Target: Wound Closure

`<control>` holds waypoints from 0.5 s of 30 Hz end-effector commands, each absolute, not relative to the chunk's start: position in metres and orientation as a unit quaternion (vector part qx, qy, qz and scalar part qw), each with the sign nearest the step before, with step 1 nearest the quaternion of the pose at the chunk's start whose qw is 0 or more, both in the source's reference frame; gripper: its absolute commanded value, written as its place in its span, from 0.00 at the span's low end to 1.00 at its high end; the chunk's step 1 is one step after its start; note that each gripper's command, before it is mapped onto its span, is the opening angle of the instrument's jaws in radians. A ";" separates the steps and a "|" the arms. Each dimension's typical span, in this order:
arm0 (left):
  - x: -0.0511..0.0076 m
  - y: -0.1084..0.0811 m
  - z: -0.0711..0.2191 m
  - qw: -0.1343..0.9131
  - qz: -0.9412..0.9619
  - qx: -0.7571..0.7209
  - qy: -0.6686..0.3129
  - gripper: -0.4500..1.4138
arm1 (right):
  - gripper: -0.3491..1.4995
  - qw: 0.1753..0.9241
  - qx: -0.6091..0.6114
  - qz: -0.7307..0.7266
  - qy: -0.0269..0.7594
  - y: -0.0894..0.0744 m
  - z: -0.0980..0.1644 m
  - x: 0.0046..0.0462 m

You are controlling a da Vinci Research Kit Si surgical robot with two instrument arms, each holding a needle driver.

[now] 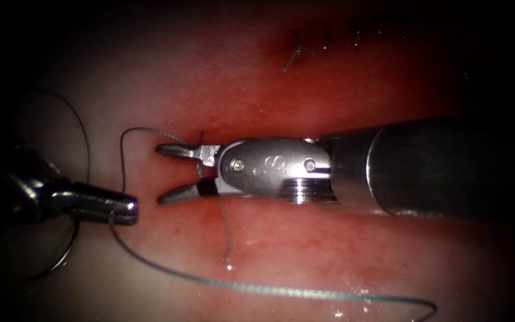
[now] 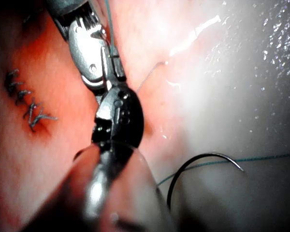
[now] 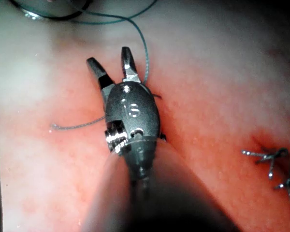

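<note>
My right tool (image 1: 171, 173) reaches in from the right with its jaws open over the cut. A short thread tail (image 1: 226, 238) runs from a stitch (image 1: 201, 137) and crosses between those jaws close to the hinge. The long thread (image 1: 121, 161) loops left from the stitch down to my left tool (image 1: 129, 206), whose jaws look shut on it; from there it trails off across the tissue (image 1: 329, 250). The curved needle (image 2: 203, 157) lies loose on the tissue behind the left tool, left of the cut, not in the tissue and held by neither tool.
A row of finished dark stitches (image 1: 323, 42) closes the far part of the cut, with red fluid around it; these stitches (image 2: 29, 104) sit well away from the tools. The long thread's far part (image 1: 305, 292) lies along the near edge.
</note>
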State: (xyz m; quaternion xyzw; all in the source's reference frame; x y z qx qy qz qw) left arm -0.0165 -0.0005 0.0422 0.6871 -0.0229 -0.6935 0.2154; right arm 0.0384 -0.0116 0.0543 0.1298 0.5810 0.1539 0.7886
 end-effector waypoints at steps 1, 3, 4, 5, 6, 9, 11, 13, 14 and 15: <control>-0.0174 -0.001 0.043 0.215 -0.696 0.685 -0.025 0.00 | 0.11 0.787 0.140 0.153 0.581 -0.012 0.055 0.0402; -0.0177 -0.001 0.043 0.216 -0.697 0.683 -0.029 0.00 | 0.00 0.785 0.155 0.153 0.580 -0.012 0.056 0.0411; -0.0178 -0.001 0.043 0.216 -0.698 0.683 -0.029 0.00 | 0.00 0.784 0.163 0.155 0.579 -0.012 0.056 0.0414; -0.0180 -0.001 0.043 0.218 -0.697 0.682 -0.032 0.00 | 0.00 0.782 0.167 0.156 0.579 -0.012 0.056 0.0417; -0.0182 -0.001 0.043 0.220 -0.697 0.681 -0.034 0.00 | 0.00 0.780 0.177 0.159 0.579 -0.012 0.057 0.0421; -0.0188 -0.001 0.043 0.219 -0.699 0.680 -0.036 0.00 | 0.00 0.776 0.191 0.163 0.579 -0.012 0.057 0.0429; -0.0194 -0.002 0.043 0.221 -0.697 0.681 -0.037 0.00 | 0.00 0.763 0.196 0.172 0.591 -0.011 0.057 0.0435; -0.0201 -0.002 0.043 0.223 -0.694 0.683 -0.037 0.00 | 0.00 0.742 0.205 0.190 0.609 -0.011 0.057 0.0440; -0.0203 -0.002 0.043 0.226 -0.693 0.683 -0.040 0.00 | 0.00 0.733 0.210 0.196 0.616 -0.011 0.057 0.0442; -0.0205 -0.002 0.043 0.223 -0.693 0.684 -0.036 0.00 | 0.00 0.724 0.216 0.202 0.623 -0.010 0.057 0.0443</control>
